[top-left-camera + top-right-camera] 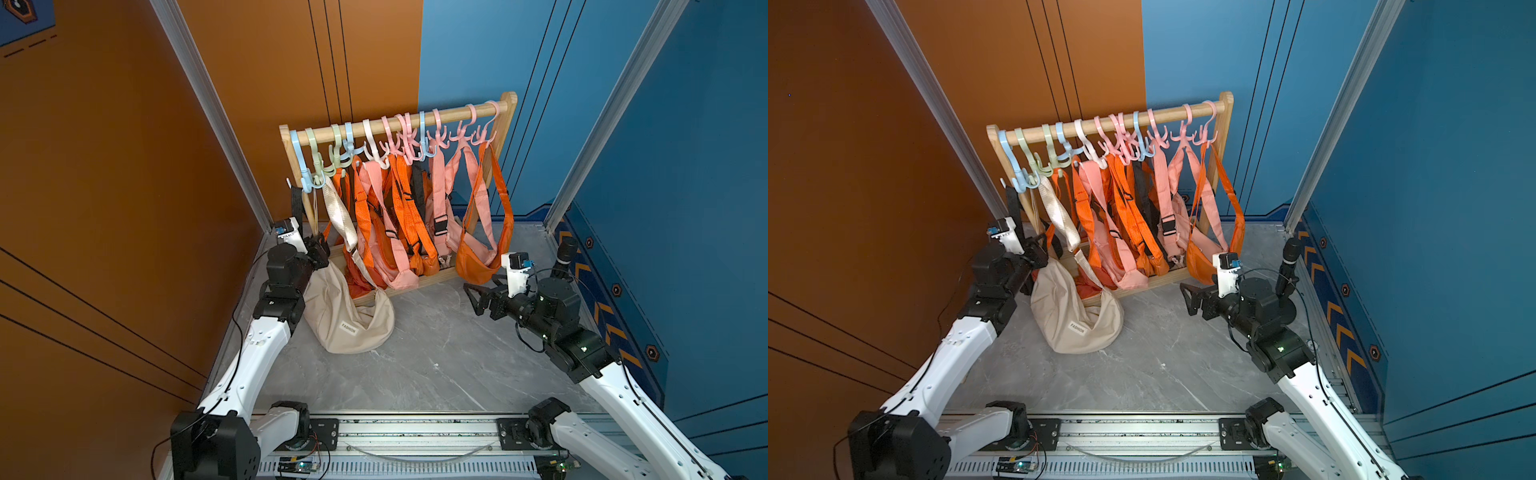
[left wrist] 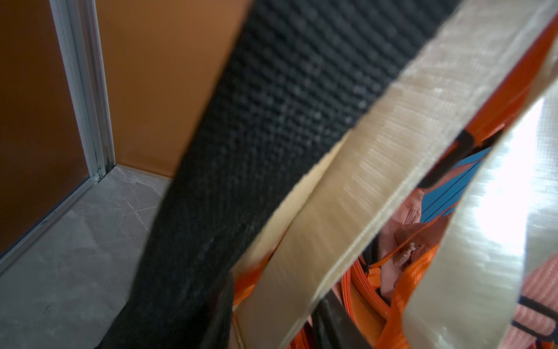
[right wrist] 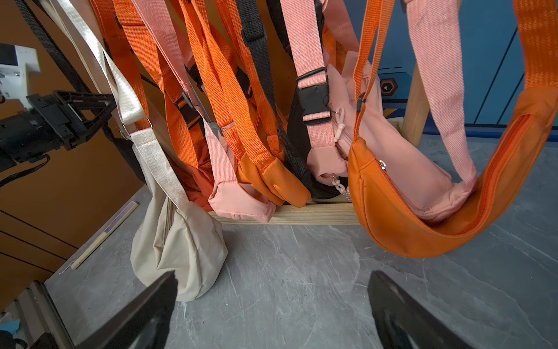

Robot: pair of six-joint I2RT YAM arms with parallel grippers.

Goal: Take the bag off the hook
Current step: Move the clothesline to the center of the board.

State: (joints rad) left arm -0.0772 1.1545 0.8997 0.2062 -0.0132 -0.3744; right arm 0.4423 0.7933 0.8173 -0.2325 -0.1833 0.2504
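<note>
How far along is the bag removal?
Done: nothing is off yet. The cream fabric bag slumps on the grey table, but its strap still runs up to a pale green hook. In hand: the left gripper is in at that strap; its grip is unclear. The right gripper is open. Left: lift the strap clear of the hook.

Your left arm [image 1: 257, 357] and right arm [image 1: 619, 388] match: white link shells between bulky black joint housings [image 1: 284, 270], with thin black cables [image 1: 238, 324] looping alongside. Each wrist carries a white camera bracket [image 1: 514, 272], and your right gripper [image 1: 471, 299] has black, open-framed triangular fingers [image 3: 145, 317].
</note>
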